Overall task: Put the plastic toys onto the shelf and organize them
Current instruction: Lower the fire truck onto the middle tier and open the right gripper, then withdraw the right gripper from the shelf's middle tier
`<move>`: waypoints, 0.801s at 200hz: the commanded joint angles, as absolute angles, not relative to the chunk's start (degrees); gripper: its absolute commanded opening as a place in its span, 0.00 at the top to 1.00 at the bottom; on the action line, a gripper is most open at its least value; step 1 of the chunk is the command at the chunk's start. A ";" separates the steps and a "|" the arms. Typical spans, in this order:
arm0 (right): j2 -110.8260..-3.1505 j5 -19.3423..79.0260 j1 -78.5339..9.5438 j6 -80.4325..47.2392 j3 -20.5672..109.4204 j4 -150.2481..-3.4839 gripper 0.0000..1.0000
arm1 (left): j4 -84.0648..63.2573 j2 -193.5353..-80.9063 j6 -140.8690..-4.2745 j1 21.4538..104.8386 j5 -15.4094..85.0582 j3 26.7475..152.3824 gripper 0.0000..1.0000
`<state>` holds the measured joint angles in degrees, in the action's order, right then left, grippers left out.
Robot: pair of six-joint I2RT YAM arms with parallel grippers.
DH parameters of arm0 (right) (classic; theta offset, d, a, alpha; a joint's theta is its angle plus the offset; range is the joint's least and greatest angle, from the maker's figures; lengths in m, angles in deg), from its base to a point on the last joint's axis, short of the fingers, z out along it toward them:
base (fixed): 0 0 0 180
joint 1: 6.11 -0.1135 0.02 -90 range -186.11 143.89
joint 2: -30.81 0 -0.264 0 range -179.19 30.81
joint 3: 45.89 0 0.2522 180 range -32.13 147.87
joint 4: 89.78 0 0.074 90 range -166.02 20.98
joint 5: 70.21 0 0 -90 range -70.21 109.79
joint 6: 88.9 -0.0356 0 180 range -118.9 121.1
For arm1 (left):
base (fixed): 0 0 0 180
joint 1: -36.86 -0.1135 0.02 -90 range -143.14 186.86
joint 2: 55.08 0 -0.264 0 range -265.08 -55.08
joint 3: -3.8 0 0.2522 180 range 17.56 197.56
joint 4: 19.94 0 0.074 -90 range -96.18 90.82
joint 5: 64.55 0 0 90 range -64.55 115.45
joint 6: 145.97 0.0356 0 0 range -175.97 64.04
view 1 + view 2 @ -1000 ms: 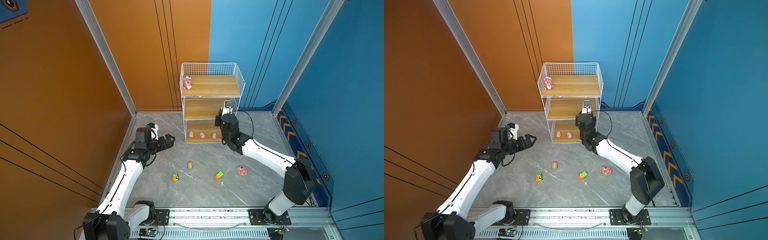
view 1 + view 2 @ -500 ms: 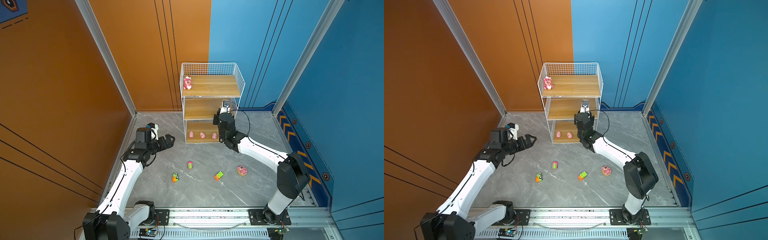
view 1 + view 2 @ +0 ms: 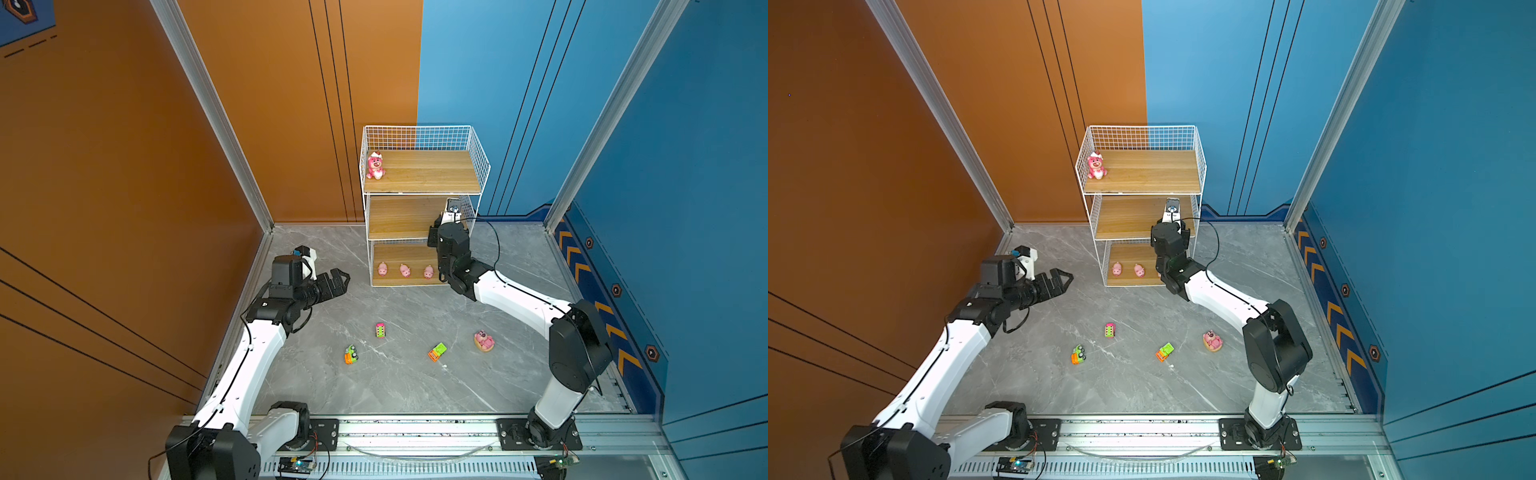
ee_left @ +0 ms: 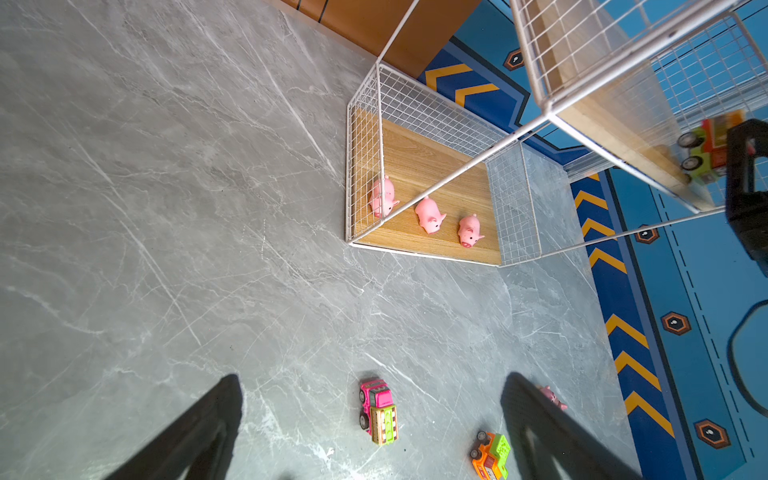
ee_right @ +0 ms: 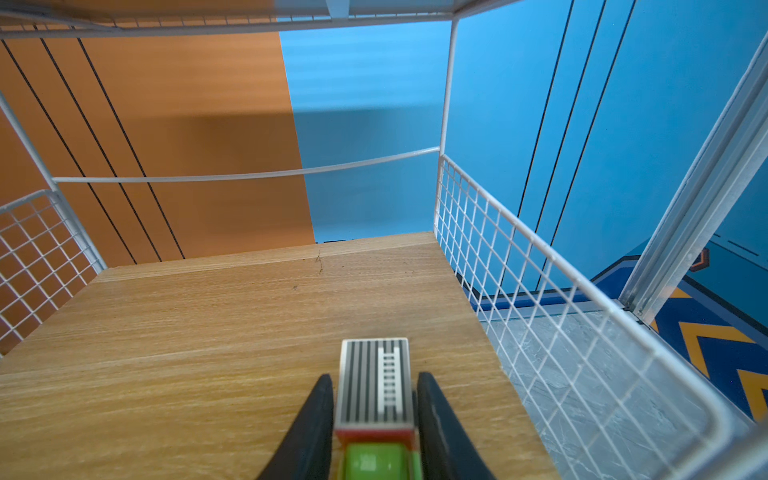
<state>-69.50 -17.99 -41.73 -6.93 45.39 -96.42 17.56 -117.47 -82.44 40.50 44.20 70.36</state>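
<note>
The left gripper [image 3: 341, 283] hung wide open above the floor [image 3: 407, 382]. Both top views hid what the right wrist view showed: the right gripper [image 5: 375, 380] flanked a green truck [image 5: 372, 361] on the middle board of the shelf [image 5: 208, 332]; clamped or loose could not be told.

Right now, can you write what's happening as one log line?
left hand: open, empty, over floor | right hand: around truck at middle board, grip unclear | floor: three cars, one bear
</note>
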 commanded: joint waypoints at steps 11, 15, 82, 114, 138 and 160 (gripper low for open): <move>-69.84 -17.78 -41.36 -7.39 47.26 -95.12 0.58 | 17.37 -118.00 -82.60 39.80 45.65 69.77 0.02; -69.64 -17.70 -41.36 -7.42 47.22 -95.09 0.57 | 17.36 -118.01 -82.65 39.79 45.62 69.81 0.02; -67.04 -15.15 -41.27 -7.41 46.32 -94.07 0.44 | 17.32 -118.43 -82.73 39.76 45.64 69.85 0.02; -66.20 -14.67 -41.26 -7.19 45.93 -93.42 0.37 | 17.29 -118.37 -82.73 39.76 45.65 69.88 0.02; -65.35 -14.66 -41.26 -7.14 45.24 -93.46 0.34 | 17.31 -118.28 -82.66 39.75 45.59 69.82 0.02; -64.53 -14.32 -41.27 -7.18 44.42 -93.71 0.29 | 17.24 -118.27 -82.64 39.76 45.58 69.91 0.02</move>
